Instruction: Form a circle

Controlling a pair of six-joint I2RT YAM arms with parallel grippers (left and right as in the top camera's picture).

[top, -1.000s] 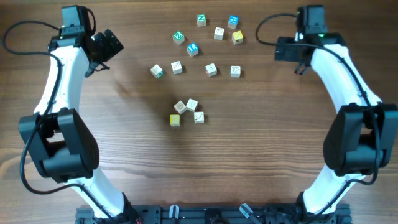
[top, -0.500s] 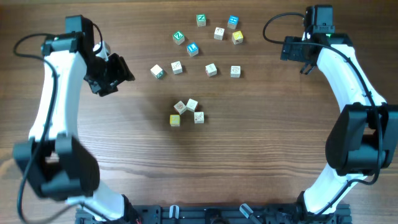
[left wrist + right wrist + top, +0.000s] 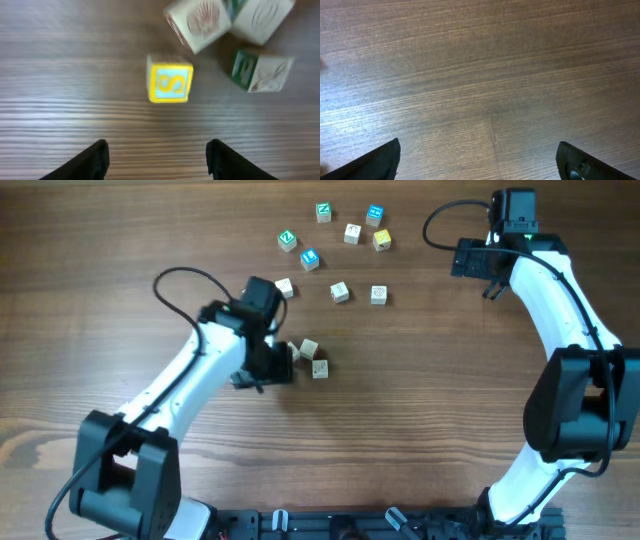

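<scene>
The circle is a loose cluster of small wooden cubes [image 3: 308, 348] near the table's middle. In the left wrist view it shows as a yellow cube with an S [image 3: 170, 79], two cream cubes [image 3: 197, 22] at the top, and a cube with a green side [image 3: 260, 72] to the right. My left gripper [image 3: 157, 160] hovers just short of the yellow cube, open with nothing between its fingers [image 3: 97, 160]. In the overhead view the left gripper [image 3: 268, 368] covers the yellow cube. My right gripper [image 3: 480, 165] is open over bare wood at the far right [image 3: 478, 260].
Several loose cubes lie at the back of the table: green-faced ones [image 3: 287, 240], blue-faced ones [image 3: 309, 258], a yellow one [image 3: 382, 240] and cream ones [image 3: 340, 292]. One cream cube [image 3: 284, 287] sits right beside the left wrist.
The left arm has swung from the far left edge in to the cluster at the middle, and its jaws have narrowed somewhat. The right arm has barely moved.
</scene>
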